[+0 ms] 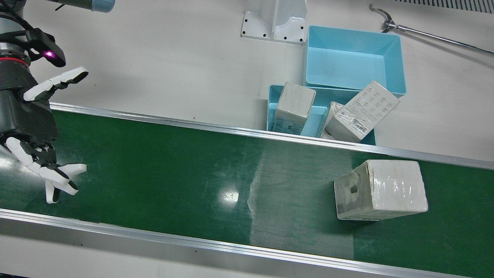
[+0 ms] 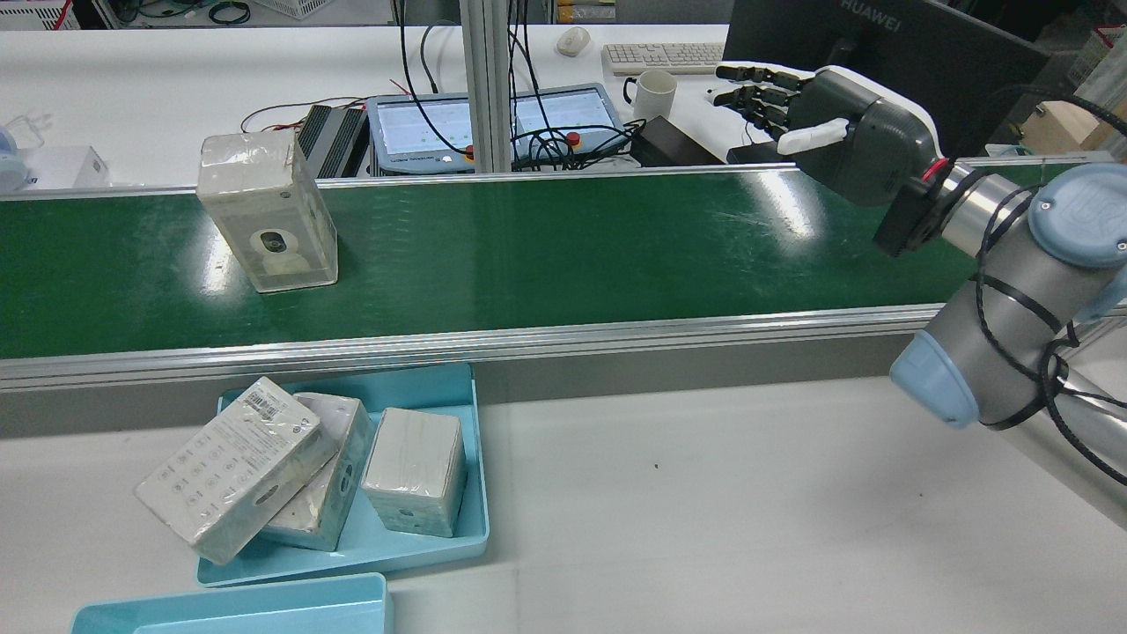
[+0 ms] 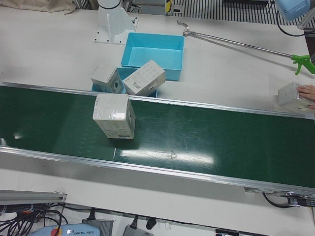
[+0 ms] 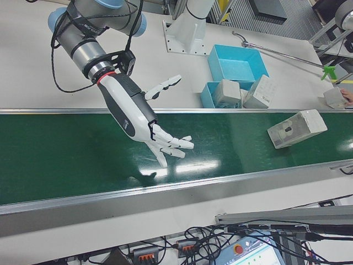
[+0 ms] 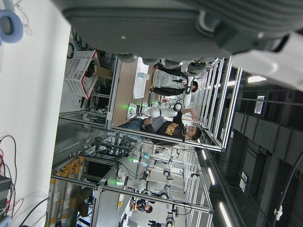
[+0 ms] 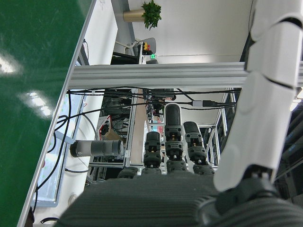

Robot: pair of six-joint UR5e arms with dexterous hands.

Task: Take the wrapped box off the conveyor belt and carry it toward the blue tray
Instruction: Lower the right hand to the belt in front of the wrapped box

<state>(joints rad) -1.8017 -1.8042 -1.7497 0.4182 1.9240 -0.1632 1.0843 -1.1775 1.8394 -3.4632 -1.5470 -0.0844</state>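
A wrapped whitish box lies on the green conveyor belt, alone on its part of the belt; it also shows in the rear view, the left-front view and the right-front view. A shallow blue tray beside the belt holds three wrapped boxes. My right hand hovers over the belt's far end, fingers spread and empty, well away from the box. The dark palm, white thumb and fingertips of my left hand show, in its own view.
A deep blue bin stands behind the shallow tray. A long reacher tool lies on the white table. An arm pedestal stands next to the bin. A person's hand holds another box at the belt's end.
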